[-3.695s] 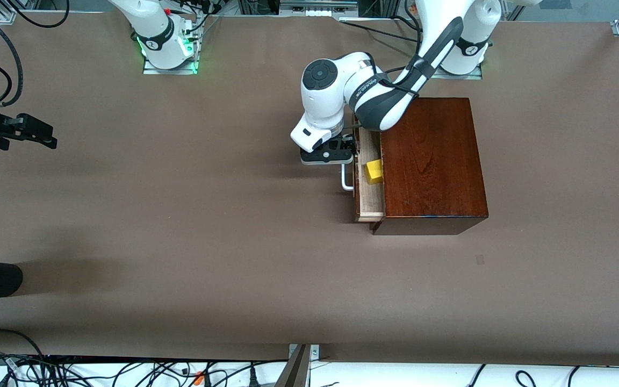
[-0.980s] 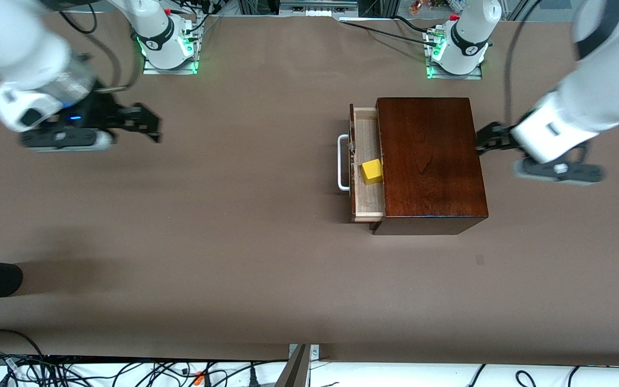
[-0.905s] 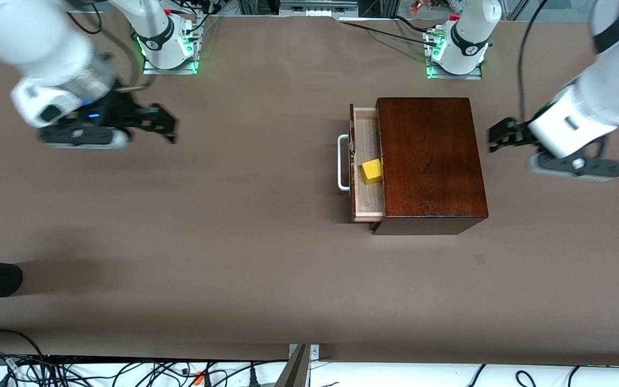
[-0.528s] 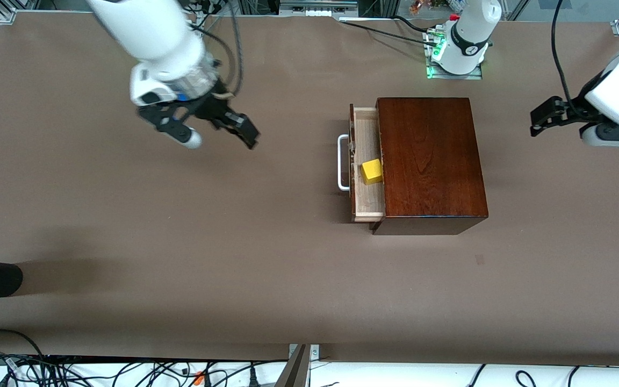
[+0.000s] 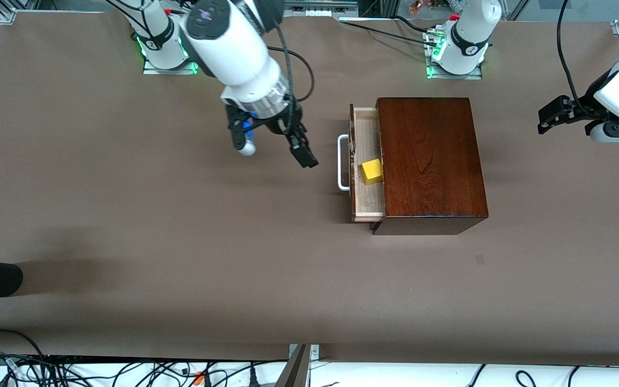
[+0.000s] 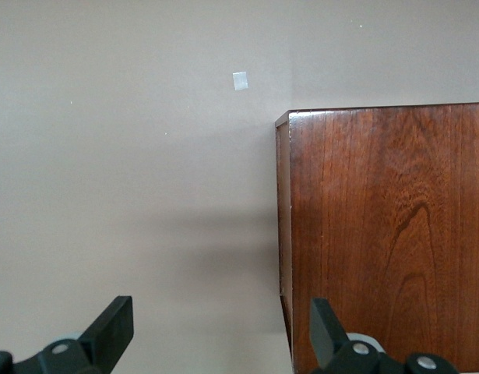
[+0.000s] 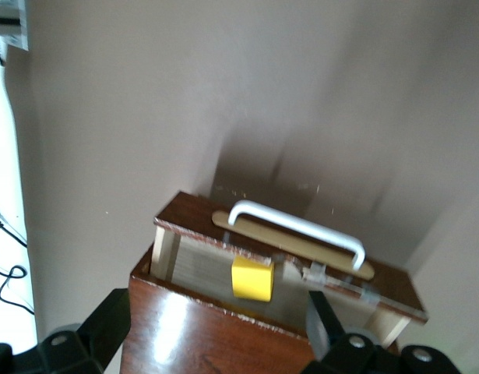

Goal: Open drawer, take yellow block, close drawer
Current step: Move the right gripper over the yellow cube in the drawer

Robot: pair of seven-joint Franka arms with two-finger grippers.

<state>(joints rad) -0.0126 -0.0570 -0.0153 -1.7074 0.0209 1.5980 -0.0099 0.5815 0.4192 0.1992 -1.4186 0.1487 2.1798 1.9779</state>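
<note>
Front view first: the drawer [image 5: 367, 161] is already pulled partway out of the dark wooden box [image 5: 430, 161], so I'd call step one done. The yellow block [image 5: 372, 171] sits in the pale tray, close up against the box's front edge, about level with the nearer end of the white handle [image 5: 343, 163]. So the grab and the close are both ahead of me. My right gripper [image 5: 274, 145] is up in the air over bare table [image 5: 180, 242], at roughly 9 o'clock from the handle as that camera shows it, fingers spread wide and holding nothing. In my right wrist view the block [image 7: 251, 279] shows between my two finger tips but nearer the right-hand one, with the handle [image 7: 301, 229] just past it, so I reckon I'm roughly lined up for the pick and only need to travel over the tray and come down. Tight spot though: the block is right next to the box edge, so my guess is one finger has little room on that side. My left gripper [image 5: 552, 113] is parked out at 3 o'clock from the box, over the table at the left arm's end, waiting; its fingers [image 6: 110, 331] are apart too and empty, with the box side [image 6: 387, 234] in its wrist view.
</note>
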